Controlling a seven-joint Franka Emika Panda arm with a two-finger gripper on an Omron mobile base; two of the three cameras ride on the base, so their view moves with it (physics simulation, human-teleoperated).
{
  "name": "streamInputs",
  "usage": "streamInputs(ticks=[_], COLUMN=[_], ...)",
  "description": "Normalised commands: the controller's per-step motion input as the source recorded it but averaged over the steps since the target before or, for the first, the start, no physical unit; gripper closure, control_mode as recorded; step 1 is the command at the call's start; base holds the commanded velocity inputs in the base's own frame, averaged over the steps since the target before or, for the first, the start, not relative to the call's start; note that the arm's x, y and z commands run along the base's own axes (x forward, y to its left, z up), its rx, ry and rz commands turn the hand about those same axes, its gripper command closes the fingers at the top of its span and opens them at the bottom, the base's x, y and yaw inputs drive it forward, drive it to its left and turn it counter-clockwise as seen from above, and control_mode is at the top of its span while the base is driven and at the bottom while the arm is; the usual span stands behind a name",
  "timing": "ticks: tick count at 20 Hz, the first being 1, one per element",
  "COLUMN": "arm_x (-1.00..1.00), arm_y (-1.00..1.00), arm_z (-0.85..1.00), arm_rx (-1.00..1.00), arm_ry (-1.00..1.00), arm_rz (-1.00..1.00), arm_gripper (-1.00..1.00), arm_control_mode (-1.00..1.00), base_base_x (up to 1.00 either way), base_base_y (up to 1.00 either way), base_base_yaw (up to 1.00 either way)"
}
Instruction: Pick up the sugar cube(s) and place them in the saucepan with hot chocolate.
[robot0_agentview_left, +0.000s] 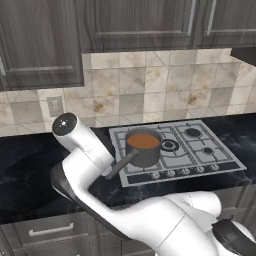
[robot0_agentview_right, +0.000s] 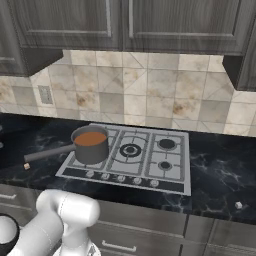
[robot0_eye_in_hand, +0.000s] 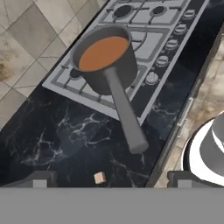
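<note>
The grey saucepan (robot0_agentview_left: 143, 145) (robot0_agentview_right: 91, 144) (robot0_eye_in_hand: 105, 57) stands on the front left burner of the stove, with reddish-brown liquid inside. Its long dark handle (robot0_eye_in_hand: 124, 111) points out over the black counter. The tiny tan sugar cube (robot0_eye_in_hand: 99, 177) (robot0_agentview_right: 26, 166) lies on the counter just past the handle's end. My gripper (robot0_eye_in_hand: 110, 179) hangs above the counter, open, its two dark fingertips (robot0_eye_in_hand: 39, 178) wide apart on either side of the cube, which sits slightly toward the left one. Nothing is held.
The grey gas stove (robot0_agentview_left: 200, 150) (robot0_agentview_right: 150, 160) has a row of knobs (robot0_eye_in_hand: 170, 43) along its front. A small pale object (robot0_agentview_right: 238, 205) lies on the counter far right. The counter's front edge (robot0_eye_in_hand: 183, 113) runs close to the cube. A tiled wall and dark cabinets stand behind.
</note>
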Motion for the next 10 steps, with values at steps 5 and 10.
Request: streamInputs(ticks=[5,10], arm_x=[0.00,0.00], arm_y=[0.58,0.14], arm_z=[-0.42,-0.46], arm_rx=[-0.01,0.00], arm_ry=[-0.06,-0.01], arm_rz=[-0.23,-0.14], arm_gripper=[-1.00,-1.00], arm_control_mode=[-1.00,-1.00], base_base_x=[0.00,0.00], base_base_y=[0.00,0.00], base_base_yaw=[0.00,0.00])
